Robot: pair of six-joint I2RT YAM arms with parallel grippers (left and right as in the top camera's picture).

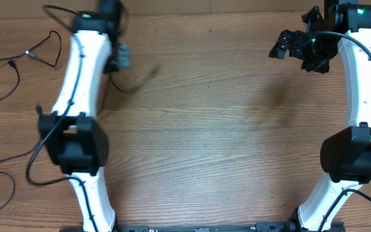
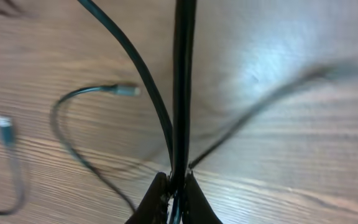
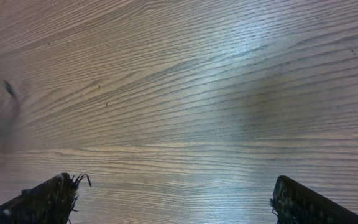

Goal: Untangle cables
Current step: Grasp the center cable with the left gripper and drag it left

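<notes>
Cables (image 1: 10, 62) sprawl at upper left of overhead frame, on table (image 1: 224, 129). Left gripper (image 2: 176, 186) pinched tight on one cable (image 2: 183, 81), which runs straight up wrist frame from fingers. Right gripper (image 3: 173, 202) spread wide, empty, upper right, well apart. Left arm nearer.

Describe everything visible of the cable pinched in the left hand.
The cable is thin, black and smooth, apparently rubber-sheathed. The left hand is shut on it at the fingertips. From the grip one strand runs straight up the wrist view, taut. A second strand curves away to the upper left, and a blurred length trails right over the wooden table. Whether these are one cable doubled over cannot be told. Both strands leave the frame, but the blurred length ends in a plug.
</notes>
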